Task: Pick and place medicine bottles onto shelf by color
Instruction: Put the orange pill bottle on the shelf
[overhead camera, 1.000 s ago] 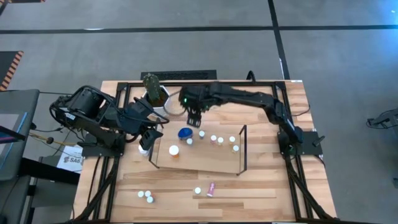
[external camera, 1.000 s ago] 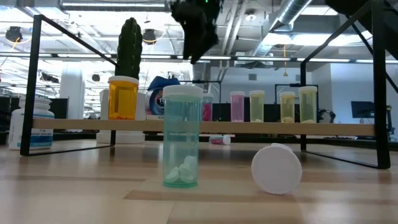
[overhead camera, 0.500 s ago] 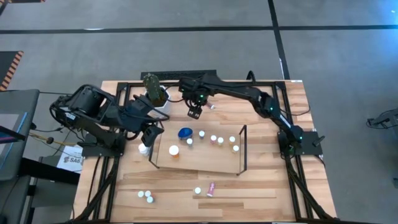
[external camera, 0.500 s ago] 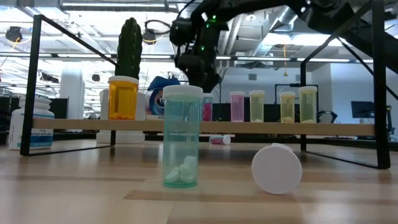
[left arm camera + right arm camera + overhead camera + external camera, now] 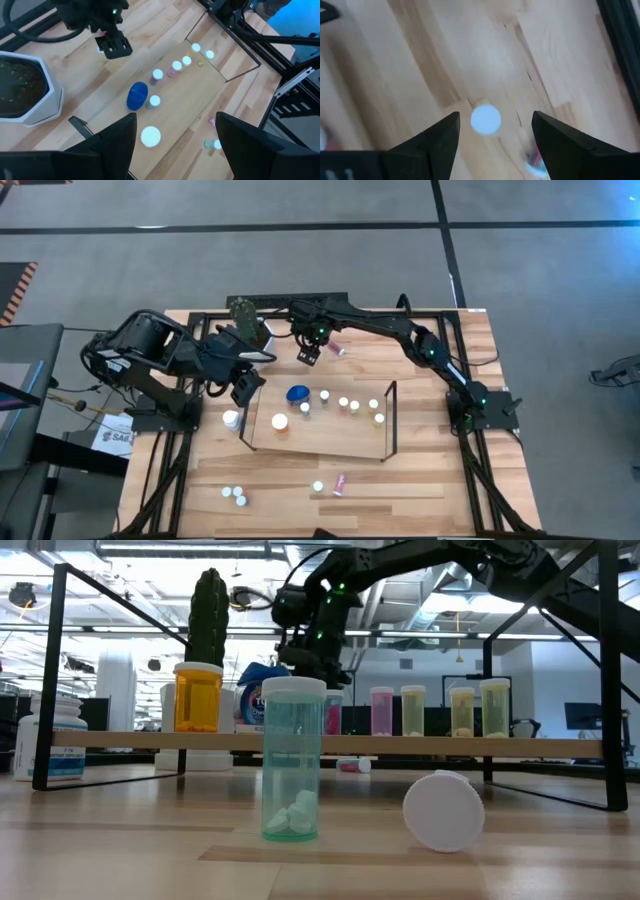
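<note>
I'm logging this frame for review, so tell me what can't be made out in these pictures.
- Right wrist view: blurred; only a white cap shows between the open right end effector, bottle colour unreadable.
- Low view: the teal bottle covers part of the shelf row behind it.
- High view: bottles near the table's front edge are too small to tell colours.
- Low view: label print too small.
</note>
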Available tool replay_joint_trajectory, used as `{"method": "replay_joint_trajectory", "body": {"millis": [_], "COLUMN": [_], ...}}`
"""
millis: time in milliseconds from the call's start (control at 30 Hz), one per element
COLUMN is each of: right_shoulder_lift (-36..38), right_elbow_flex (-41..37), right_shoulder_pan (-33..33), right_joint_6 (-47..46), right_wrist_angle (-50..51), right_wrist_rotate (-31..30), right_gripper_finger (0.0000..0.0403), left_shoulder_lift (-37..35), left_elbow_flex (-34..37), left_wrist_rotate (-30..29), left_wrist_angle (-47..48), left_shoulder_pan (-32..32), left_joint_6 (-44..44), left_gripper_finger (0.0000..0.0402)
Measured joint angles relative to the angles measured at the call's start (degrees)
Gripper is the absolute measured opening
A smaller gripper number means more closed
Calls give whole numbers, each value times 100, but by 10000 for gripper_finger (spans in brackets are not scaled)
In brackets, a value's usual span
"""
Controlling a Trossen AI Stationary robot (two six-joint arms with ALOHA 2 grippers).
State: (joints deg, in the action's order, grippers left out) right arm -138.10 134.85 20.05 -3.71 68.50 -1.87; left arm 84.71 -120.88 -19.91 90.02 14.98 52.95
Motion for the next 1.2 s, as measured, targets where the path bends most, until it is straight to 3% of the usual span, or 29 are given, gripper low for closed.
{"method": "replay_joint_trajectory", "body": {"millis": [600, 1000, 1200], "right_shoulder_lift": [-476, -474, -420], "right_elbow_flex": [-13, -13, -13], "right_shoulder_pan": [-30, -50, -50], "right_joint_6": [-137, -77, -78], "right_wrist_angle": [-110, 0, 215], "right_wrist_rotate": [15, 24, 26], "right_gripper_finger": [265, 136, 116], "left_shoulder_lift": [0, 0, 0], "left_elbow_flex": [0, 0, 0], "left_wrist_rotate": [12, 17, 56], "left_wrist_angle": [0, 0, 0], "left_shoulder_pan": [-21, -21, -21], "left_joint_6": [-70, -68, -68], "left_gripper_finger": [256, 256, 256]}}
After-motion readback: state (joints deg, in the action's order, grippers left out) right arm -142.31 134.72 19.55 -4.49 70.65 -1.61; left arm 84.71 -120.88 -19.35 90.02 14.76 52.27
